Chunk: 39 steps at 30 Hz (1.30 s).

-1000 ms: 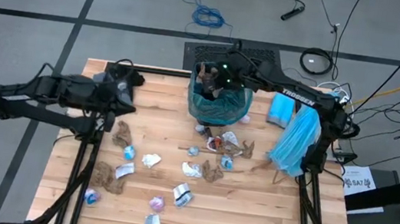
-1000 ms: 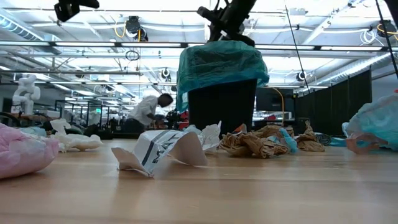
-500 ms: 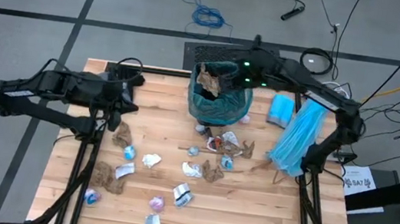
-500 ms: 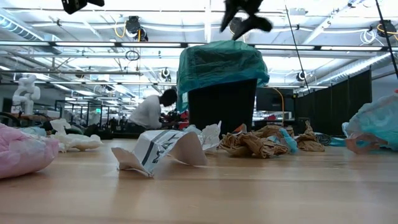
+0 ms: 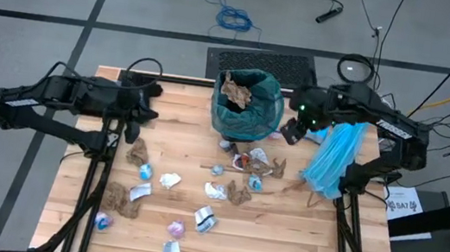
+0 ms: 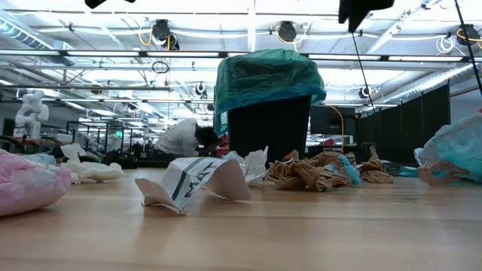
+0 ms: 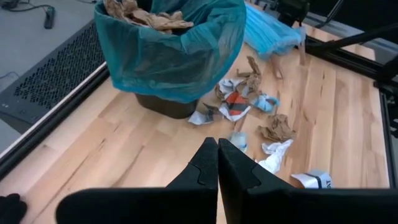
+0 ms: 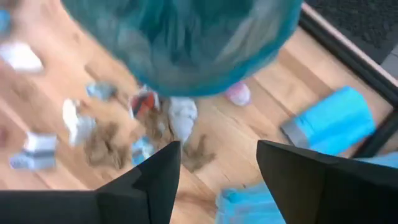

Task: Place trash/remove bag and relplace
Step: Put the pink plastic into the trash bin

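right hand [image 5: 291, 131] swung off bag [image 5: 248, 116] — fingers apart (empty) | left hand [image 5: 133, 126] closed

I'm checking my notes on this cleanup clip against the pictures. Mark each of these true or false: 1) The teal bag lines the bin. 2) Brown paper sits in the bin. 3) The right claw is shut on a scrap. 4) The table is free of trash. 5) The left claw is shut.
1) True. The teal bag lines the black bin and folds over its rim.
2) True. Crumpled brown paper lies on top inside.
3) False. The right claw is open and empty, hanging beside the bin.
4) False. Many scraps lie across the table.
5) True. The left claw is shut and holds nothing, near the table's left edge.
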### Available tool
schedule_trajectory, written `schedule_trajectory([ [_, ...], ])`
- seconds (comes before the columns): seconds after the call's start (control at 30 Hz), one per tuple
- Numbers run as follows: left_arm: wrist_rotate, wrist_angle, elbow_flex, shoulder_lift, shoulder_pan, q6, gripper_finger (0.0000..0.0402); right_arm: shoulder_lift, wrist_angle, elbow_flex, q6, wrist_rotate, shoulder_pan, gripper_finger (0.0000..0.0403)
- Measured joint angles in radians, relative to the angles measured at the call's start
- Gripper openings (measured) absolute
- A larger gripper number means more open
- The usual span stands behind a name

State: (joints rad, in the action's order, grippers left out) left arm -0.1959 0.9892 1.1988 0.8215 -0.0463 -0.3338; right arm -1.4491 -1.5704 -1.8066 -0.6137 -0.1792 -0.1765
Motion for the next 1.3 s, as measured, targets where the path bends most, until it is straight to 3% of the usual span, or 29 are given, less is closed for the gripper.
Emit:
schedule_trajectory([
  [0.17,0.001,-0.005,0.000,0.000,0.000,-0.054,0.0002,0.056,0.077,0.161,0.133,0.031,0.006,0.0191],
  [0.43,0.005,-0.032,0.000,0.000,0.000,-0.130,0.0006,0.255,0.363,0.583,0.336,0.155,-0.115,0.0166],
  [0.67,0.005,-0.112,0.000,0.004,0.000,-0.132,0.0020,0.244,0.588,0.808,0.543,0.262,-0.237,0.0165],
  [0.8,0.008,-0.156,0.000,0.004,0.000,-0.133,0.0021,0.189,0.733,0.895,0.616,0.319,-0.280,0.0176],
  [1.13,0.008,-0.170,0.000,0.004,0.000,-0.133,0.0022,0.082,1.059,1.004,0.774,0.303,-0.387,0.0189],
  [1.3,0.008,-0.170,0.000,0.004,0.000,-0.133,0.0022,0.003,1.103,1.008,0.827,0.318,-0.438,0.0190],
])
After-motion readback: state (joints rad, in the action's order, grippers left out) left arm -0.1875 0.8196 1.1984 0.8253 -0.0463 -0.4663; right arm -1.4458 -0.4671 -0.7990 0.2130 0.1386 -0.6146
